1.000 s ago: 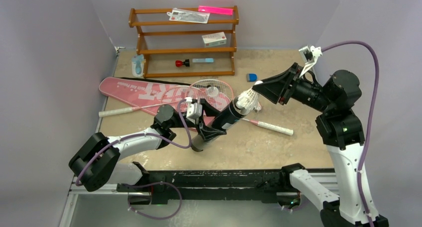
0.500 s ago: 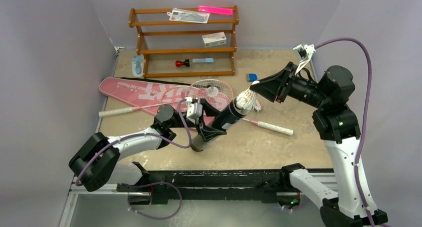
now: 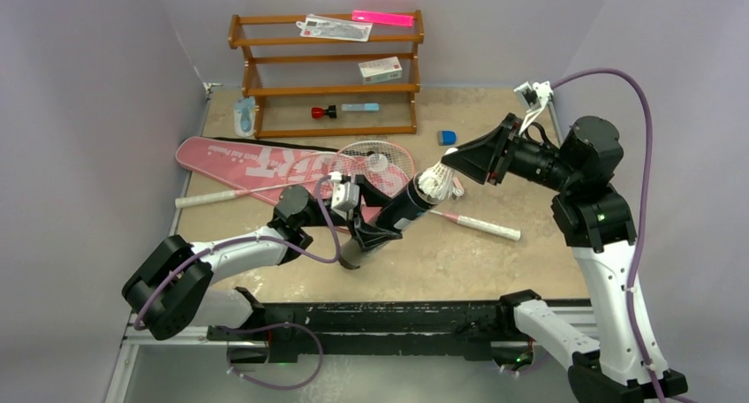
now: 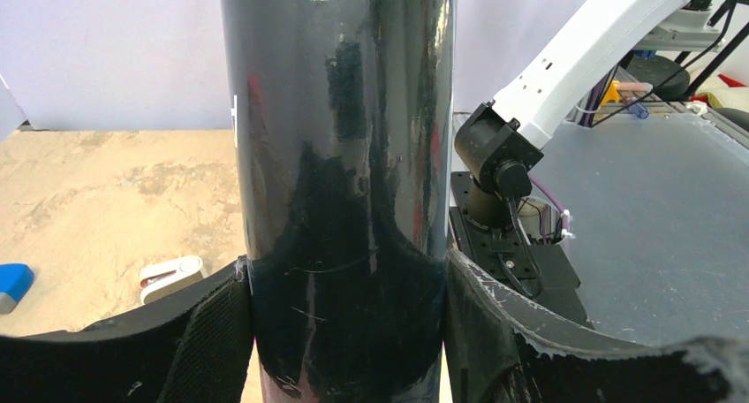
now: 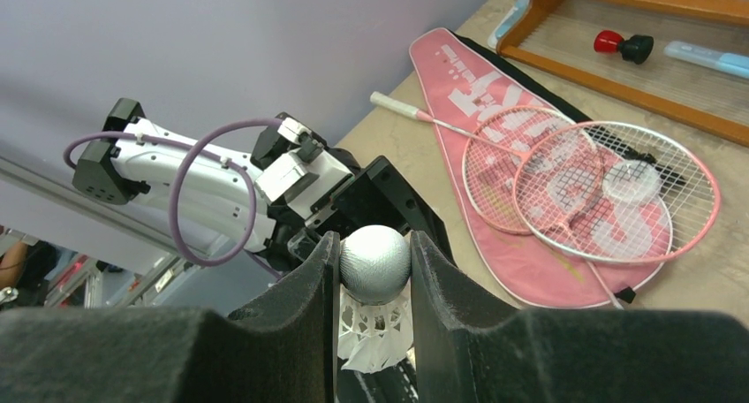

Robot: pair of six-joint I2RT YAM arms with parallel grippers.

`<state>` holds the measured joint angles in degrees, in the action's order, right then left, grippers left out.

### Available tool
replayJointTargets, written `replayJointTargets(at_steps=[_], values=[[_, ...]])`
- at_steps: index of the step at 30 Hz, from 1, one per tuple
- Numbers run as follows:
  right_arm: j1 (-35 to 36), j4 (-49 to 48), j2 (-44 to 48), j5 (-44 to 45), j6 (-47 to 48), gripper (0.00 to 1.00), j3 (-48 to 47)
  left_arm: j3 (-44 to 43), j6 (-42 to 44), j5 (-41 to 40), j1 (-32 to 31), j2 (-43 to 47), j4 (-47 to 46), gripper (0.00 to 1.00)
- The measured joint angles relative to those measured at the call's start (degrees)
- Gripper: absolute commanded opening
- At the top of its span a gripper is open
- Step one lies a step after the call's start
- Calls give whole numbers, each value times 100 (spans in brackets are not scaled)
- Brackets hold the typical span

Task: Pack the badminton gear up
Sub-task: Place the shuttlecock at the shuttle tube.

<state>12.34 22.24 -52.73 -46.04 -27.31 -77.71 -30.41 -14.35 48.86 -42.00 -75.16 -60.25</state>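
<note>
Right gripper [image 3: 447, 161], pinching the shuttlecock [image 5: 374, 263] by its cork, has eased it closer into the tube [image 3: 402, 210] mouth while left gripper [image 3: 371, 236] clamps the tilted tube, so 1 shuttlecock's nearly packed.

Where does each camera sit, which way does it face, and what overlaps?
Top external: above and behind the bases, looking down on the table; both arms show, left gripper clamping the black tube, right gripper holding a shuttlecock.
Left wrist: faces the tube close up; own fingers flank it, right arm's base beyond.
Right wrist: looks along its fingers at the shuttlecock; left arm, rackets, pink bag beyond.
Shared: tube in top and left wrist; shuttlecock in top and right.
</note>
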Motion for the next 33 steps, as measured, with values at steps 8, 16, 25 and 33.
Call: replayJointTargets(at_steps=[8, 16, 25, 33], values=[[2, 24, -20, 15, 109, 0, 98, -11, 4, 0, 0, 0, 57, 51], [0, 26, -31, 42, 245, 0, 98, -37, 15, 0, 0, 0, 136, 51], [0, 63, -175, 35, 238, 0, 98, -140, 26, -2, 0, -28, 369, 50], [0, 74, -175, 42, 221, 0, 96, -197, 44, -2, 0, -28, 514, 50]])
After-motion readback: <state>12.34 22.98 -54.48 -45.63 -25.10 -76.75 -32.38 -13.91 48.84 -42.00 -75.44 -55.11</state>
